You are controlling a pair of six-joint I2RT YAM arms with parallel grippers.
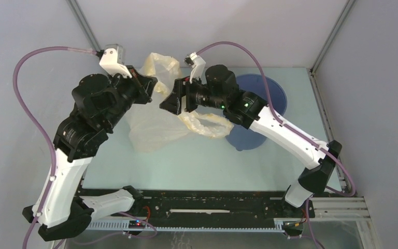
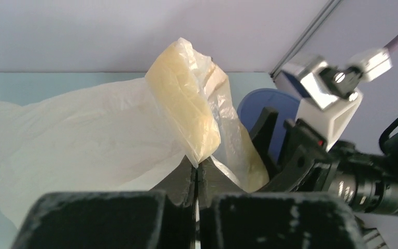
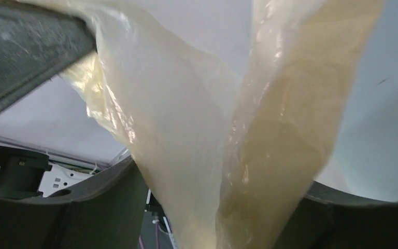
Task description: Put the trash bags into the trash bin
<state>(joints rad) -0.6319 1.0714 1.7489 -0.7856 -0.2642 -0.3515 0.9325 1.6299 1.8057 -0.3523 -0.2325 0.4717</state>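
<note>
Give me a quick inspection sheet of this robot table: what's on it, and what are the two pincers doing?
Surface: pale blue-green tabletop, smooth.
Job's things: one crinkly, yellowish translucent trash bag, partly lifted between the arms and not in the bin. The blue trash bin stands at the right, partly hidden by the right arm.
Clutter: nothing seen.
Pincers: the left pincer is shut on a fold of the bag. The right pincer is at the bag, with film hanging across its camera; it is open.
Cables: purplish hoses, one arcing over each arm.
Surroundings: grey walls and metal frame struts.
</note>
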